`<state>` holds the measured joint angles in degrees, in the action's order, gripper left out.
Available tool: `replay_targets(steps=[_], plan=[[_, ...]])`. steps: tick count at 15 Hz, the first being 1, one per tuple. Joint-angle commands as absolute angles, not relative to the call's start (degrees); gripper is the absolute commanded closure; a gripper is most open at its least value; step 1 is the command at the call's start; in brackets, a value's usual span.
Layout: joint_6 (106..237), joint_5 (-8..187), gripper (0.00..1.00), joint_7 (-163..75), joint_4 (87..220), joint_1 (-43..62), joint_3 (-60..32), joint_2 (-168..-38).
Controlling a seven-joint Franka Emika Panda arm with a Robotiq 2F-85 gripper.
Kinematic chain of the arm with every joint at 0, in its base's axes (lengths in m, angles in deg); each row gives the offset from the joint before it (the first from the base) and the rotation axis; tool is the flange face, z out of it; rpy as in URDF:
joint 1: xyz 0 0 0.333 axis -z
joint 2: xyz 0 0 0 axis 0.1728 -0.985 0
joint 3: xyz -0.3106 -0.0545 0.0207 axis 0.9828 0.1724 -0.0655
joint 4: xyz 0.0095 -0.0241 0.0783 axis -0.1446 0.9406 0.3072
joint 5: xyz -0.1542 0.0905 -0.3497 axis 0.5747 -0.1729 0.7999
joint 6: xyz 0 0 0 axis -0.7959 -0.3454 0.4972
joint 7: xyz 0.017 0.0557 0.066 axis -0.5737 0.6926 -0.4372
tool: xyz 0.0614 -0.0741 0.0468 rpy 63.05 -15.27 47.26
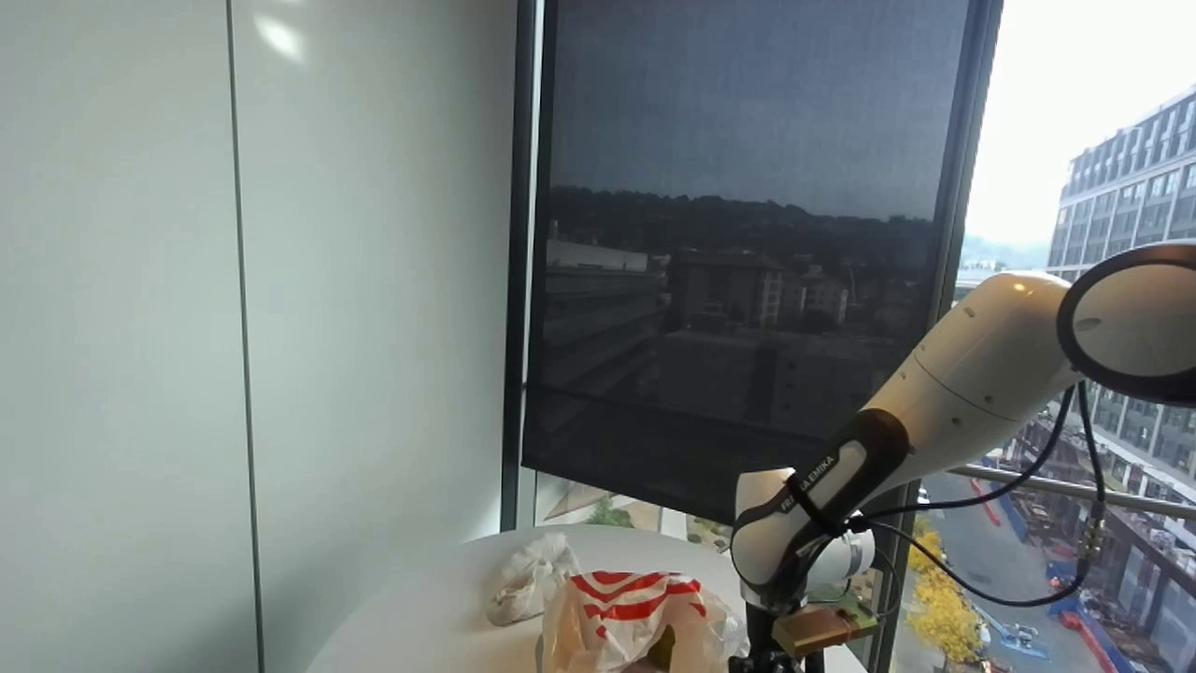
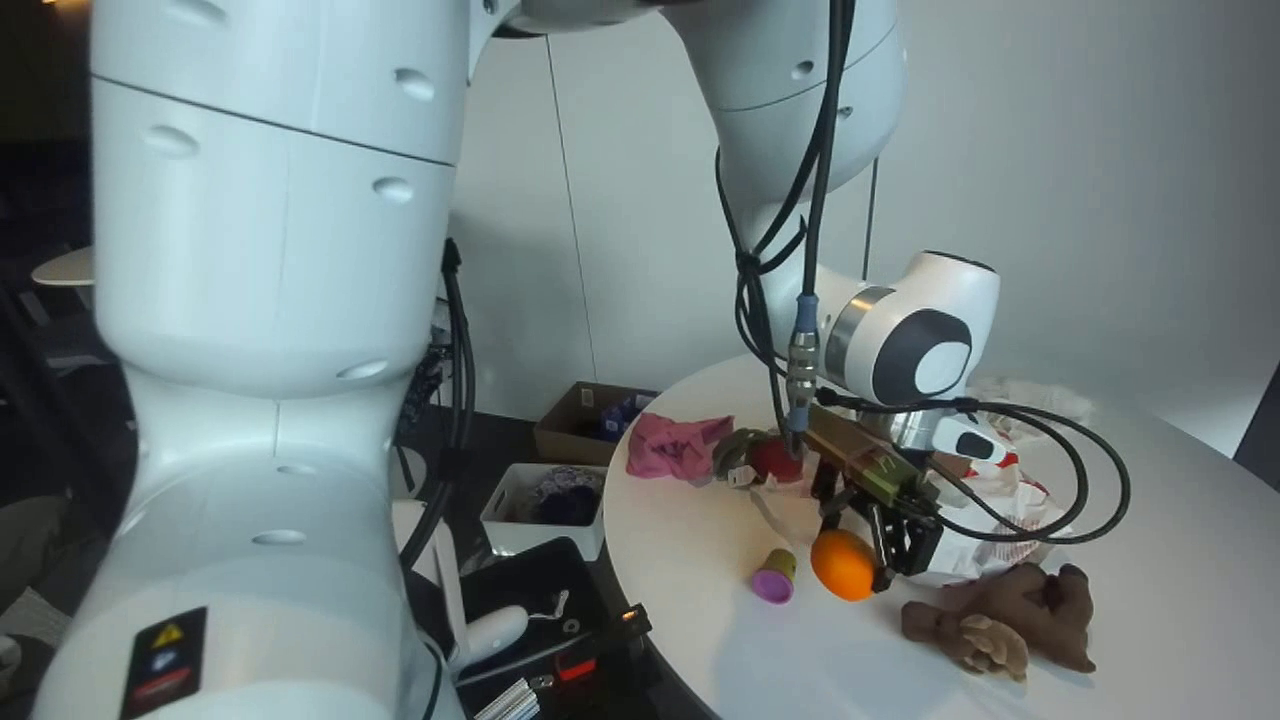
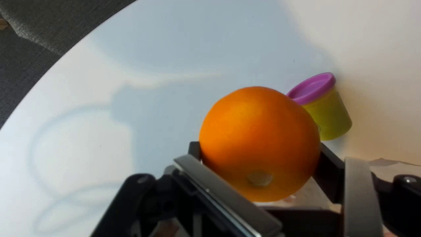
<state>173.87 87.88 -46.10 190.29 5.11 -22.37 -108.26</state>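
Note:
An orange (image 3: 260, 131), round with a pale spot on its underside, is held in my gripper (image 3: 258, 154). Its dark pads (image 3: 329, 168) press against the fruit from two sides in the wrist view. An exterior view shows the same orange (image 2: 842, 566) over the white round table, below the black gripper (image 2: 856, 552). Close beside it on the table lies a small yellow-green tub (image 3: 330, 115) with a purple lid, partly covered by the orange in the wrist view. The lower end of the gripper is cut off in an exterior view.
Behind the gripper is a white plastic bag with red print (image 1: 645, 617). Brown plush toys (image 2: 1020, 610) lie to one side. A pink cloth (image 2: 678, 447) and a red object (image 2: 775, 460) are near the table's edge. Boxes (image 2: 590, 420) stand on the floor beyond.

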Motion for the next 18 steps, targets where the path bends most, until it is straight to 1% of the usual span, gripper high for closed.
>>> replay_targets(steps=[1, 5, 6, 8, 14, 18], plan=[[174.6, 88.8, 0.43, -48.4, 184.5, 3.7, -20.8, -114.7], [175.6, 88.6, 0.43, -48.5, 180.3, 2.9, -20.6, -119.2], [175.7, 88.4, 0.05, -48.5, 179.6, 2.8, -20.6, -119.9], [176.5, 88.0, 0.00, -48.1, 178.7, 2.9, -20.8, -120.7], [177.5, 88.5, 0.00, -47.6, 179.7, 1.6, -21.8, -116.8], [173.3, 87.6, 0.00, -44.9, 180.0, 0.3, -24.9, -112.4]])
